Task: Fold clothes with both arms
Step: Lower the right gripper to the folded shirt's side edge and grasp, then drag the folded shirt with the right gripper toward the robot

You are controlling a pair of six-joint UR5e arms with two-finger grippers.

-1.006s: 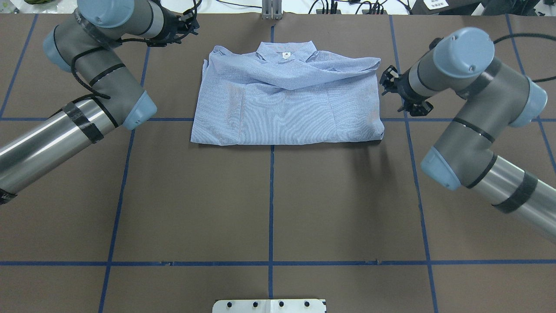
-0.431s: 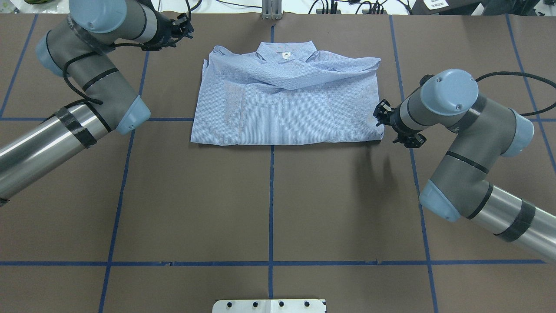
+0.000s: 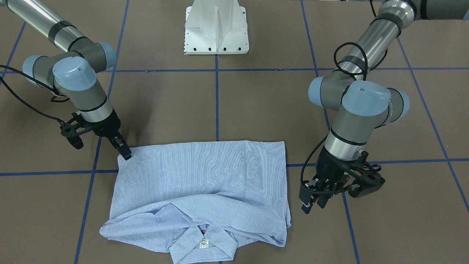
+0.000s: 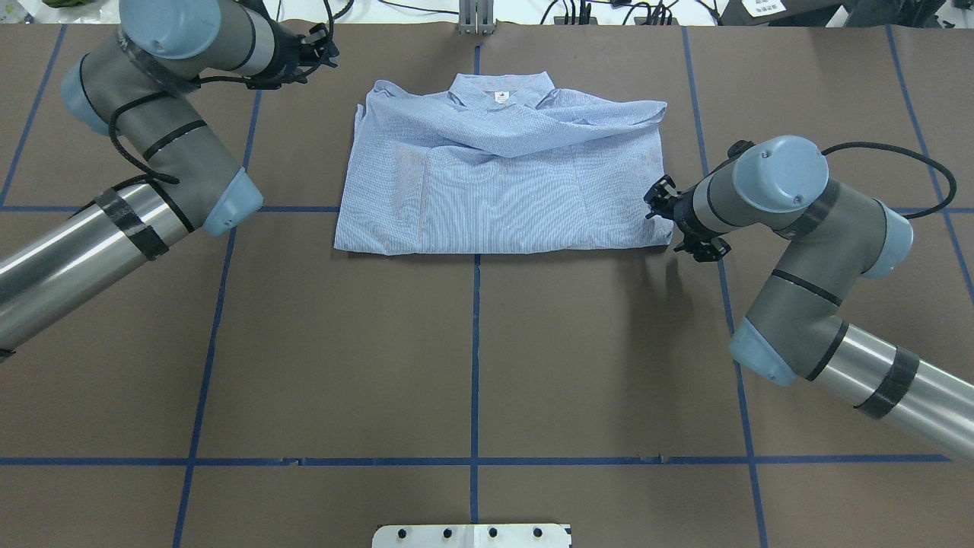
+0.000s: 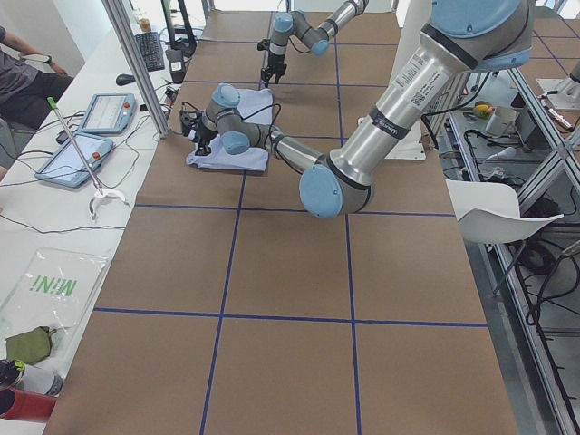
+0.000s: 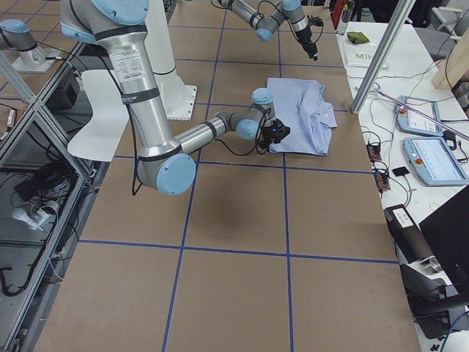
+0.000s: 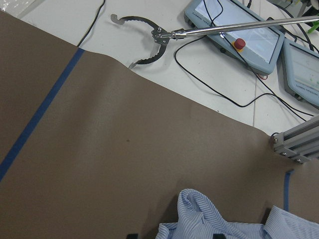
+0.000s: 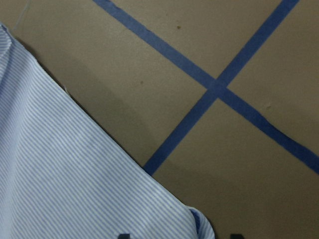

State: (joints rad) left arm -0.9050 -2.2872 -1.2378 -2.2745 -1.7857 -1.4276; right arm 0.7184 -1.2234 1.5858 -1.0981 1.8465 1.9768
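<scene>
The light blue striped shirt [image 4: 502,183] lies folded into a rectangle on the far half of the brown counter [image 4: 609,342]. Its collar and white neck label point to the far edge, and one sleeve lies slantwise across the top.

The collar end is near that far edge, where an aluminium post [image 7: 296,144] stands. Past it is a white desk with a teach pendant [image 7: 234,25], cables and a grabber tool [image 7: 149,37].

The right claw [image 3: 125,154] is down at the shirt's corner nearest the robot. Its fingers are parted, and the wrist view shows the cloth's corner between them.

The left claw [image 3: 312,206] hangs with fingers spread just beside the shirt's opposite side, near the shoulder and apart from the cloth.

From the folded near edge, brown surface crossed by blue tape lines [image 4: 475,380] runs back to the white pedestal base [image 3: 216,27].
</scene>
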